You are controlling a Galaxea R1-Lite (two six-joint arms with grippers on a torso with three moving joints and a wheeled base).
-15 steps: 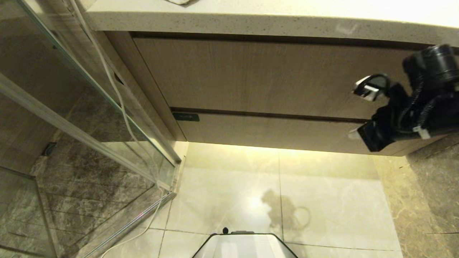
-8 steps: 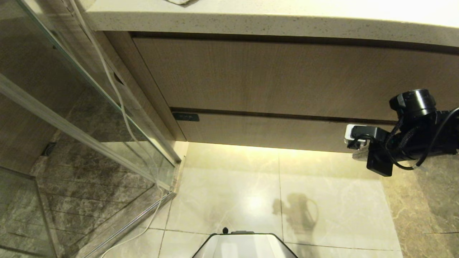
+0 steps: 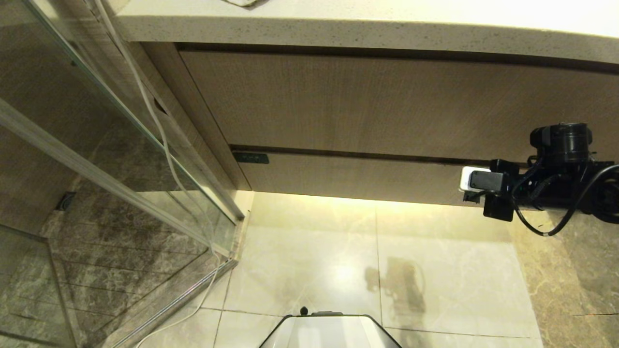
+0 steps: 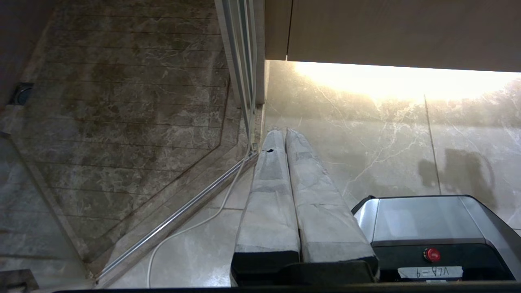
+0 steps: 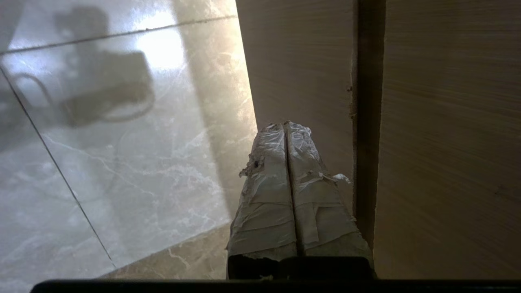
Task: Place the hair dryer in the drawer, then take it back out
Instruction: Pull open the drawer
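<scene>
With the hair dryer nowhere in view, the closed, empty right pincer (image 5: 287, 124) at the shut drawer (image 3: 358, 176) may skid off its handleless front instead of opening it.

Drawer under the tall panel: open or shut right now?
Shut. The drawer front sits flush beneath the taller panel, only a thin dark seam between them.

right gripper (image 5: 287, 126): fingers pressed together, empty, tips in front of the drawer (image 3: 358, 176) at its right end | left gripper (image 4: 281, 134): fingers together, empty, hung low, away from the drawer
</scene>
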